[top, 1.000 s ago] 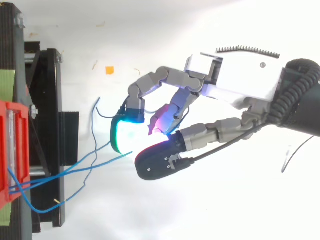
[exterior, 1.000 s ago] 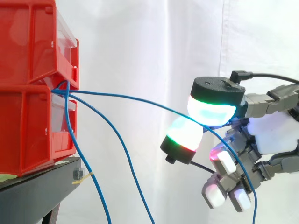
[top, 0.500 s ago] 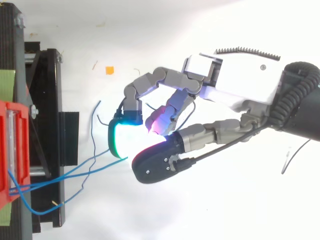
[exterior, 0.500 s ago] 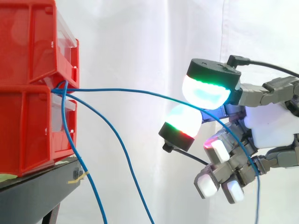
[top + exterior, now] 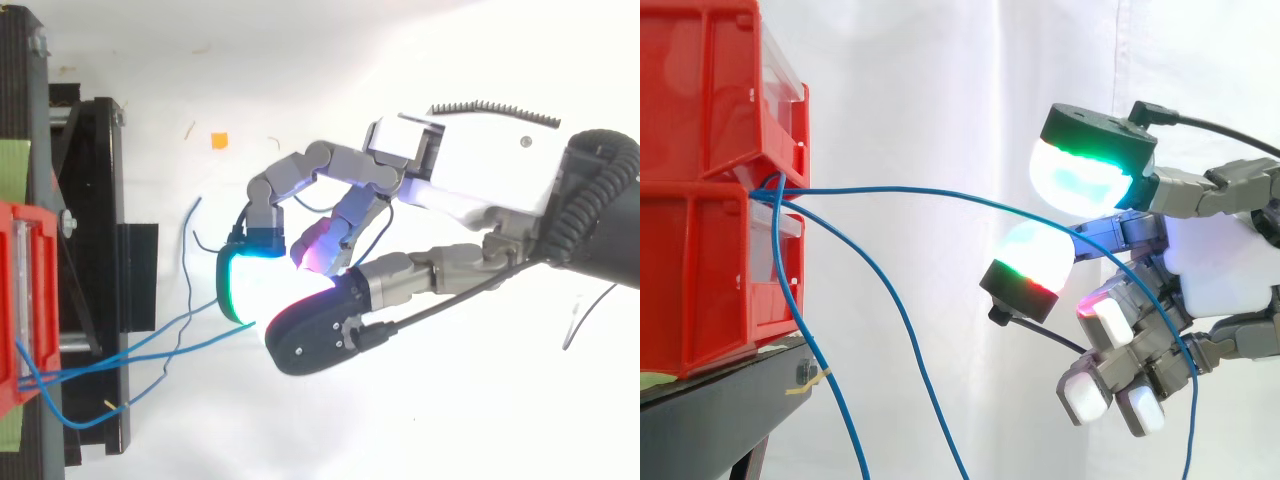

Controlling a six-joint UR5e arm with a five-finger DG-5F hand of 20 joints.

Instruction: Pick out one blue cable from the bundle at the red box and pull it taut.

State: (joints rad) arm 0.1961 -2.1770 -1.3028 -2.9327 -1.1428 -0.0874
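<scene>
The hand [image 5: 1220, 270] sits at the right of the side view and reaches left, its fingers curled. Its two large glowing pads [image 5: 1080, 180] are stacked one above the other with only a sliver of space between them. The lower fingers are folded in beneath the palm. In the top view the hand [image 5: 480, 170] reaches from the right edge toward centre, and there the two pads overlap.

Nothing stands in the open stretch between the hand and the bins except cable. Left of the pads, two other blue cables [image 5: 777, 260] drop from the same bundle and run off the bottom edge, clear of the hand. At the far left are the stacked red bins [image 5: 700, 180] on the black stand [image 5: 710, 415], with the white curtain [image 5: 940, 80] behind. In the top view a small orange scrap [image 5: 219, 140] lies on the white surface, above and left of the hand.

The blue cable [image 5: 940, 192] leaves the bundle where the two bins meet at the left. It runs across the middle of the frame in a shallow arc, not yet straight. It passes into the sliver between the two pads, where the hand is not closed on it. Beyond them it curves down past the folded lower fingers and off the lower right edge.
</scene>
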